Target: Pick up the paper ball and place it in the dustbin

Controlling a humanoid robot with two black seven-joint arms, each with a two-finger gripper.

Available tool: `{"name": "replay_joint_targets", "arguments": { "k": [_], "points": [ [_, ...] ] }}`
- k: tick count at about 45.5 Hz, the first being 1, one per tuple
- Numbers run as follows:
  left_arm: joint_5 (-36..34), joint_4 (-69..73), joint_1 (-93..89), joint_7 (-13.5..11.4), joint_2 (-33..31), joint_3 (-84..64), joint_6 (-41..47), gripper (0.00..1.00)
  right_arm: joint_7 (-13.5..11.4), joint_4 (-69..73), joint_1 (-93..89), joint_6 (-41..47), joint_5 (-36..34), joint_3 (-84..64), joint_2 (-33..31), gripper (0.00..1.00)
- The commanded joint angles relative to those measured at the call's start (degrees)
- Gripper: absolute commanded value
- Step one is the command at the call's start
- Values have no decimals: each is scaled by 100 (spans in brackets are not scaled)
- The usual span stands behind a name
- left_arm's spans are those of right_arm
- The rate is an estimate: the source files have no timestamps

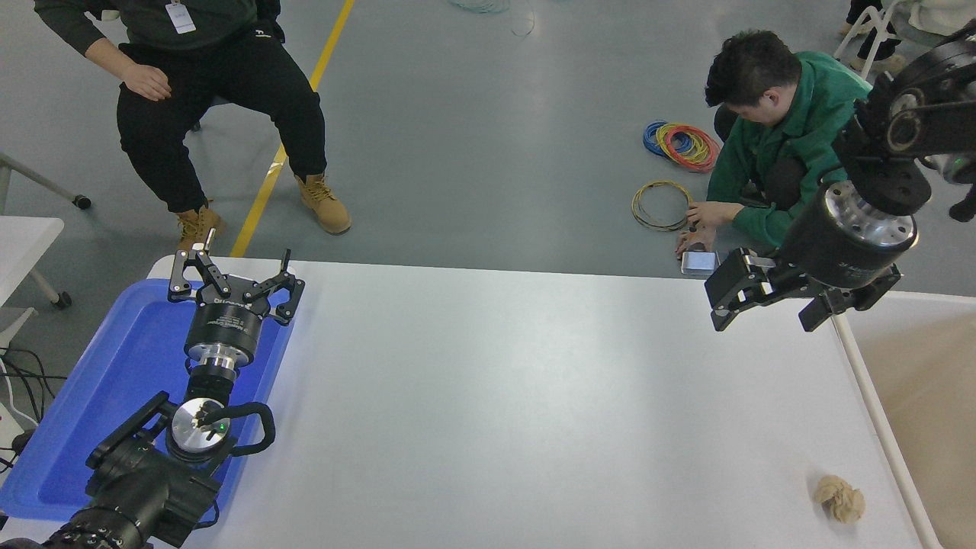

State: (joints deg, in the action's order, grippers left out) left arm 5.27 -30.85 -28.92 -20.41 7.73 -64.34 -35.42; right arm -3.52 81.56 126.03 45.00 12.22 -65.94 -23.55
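Observation:
The paper ball [839, 498], a small crumpled tan wad, lies on the white table [496, 396] near its front right corner. The dustbin [878, 415] stands against the table's right edge; its cream rim and beige inside show at the picture's right. My right gripper [765, 319] hangs open and empty above the table's far right corner, well behind the ball and next to the bin's far end. My left gripper [232, 276] is parked open over the blue tray at the lower left.
A blue shallow tray [114, 366] sits on the table's left end. A person sits on a chair [213, 84] beyond the far left. Another person [770, 152] crouches on the floor beyond the far right, beside coils of wire [682, 145].

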Motion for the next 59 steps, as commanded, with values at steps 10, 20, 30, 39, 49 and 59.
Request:
{"name": "replay_joint_targets", "arguments": {
  "k": [10, 20, 30, 39, 49, 59],
  "points": [
    [0, 0, 0, 2, 0, 0, 0, 100, 0, 0, 26, 0, 0, 38, -1, 100],
    [0, 0, 0, -7, 0, 0, 0, 100, 0, -149, -70, 0, -9, 64, 17, 100],
    [0, 0, 0, 2, -8, 0, 0, 100, 0, -422, -290, 0, -9, 64, 61, 100],
    [0, 0, 0, 2, 0, 0, 0, 100, 0, -694, -457, 0, -9, 38, 52, 100],
    [0, 0, 0, 2, 0, 0, 0, 100, 0, -1204, -773, 0, -9, 55, 8, 100],
    [0, 0, 0, 2, 0, 0, -9, 100, 9, -1634, -975, 0, -123, -120, -220, 100]
  ]
}}
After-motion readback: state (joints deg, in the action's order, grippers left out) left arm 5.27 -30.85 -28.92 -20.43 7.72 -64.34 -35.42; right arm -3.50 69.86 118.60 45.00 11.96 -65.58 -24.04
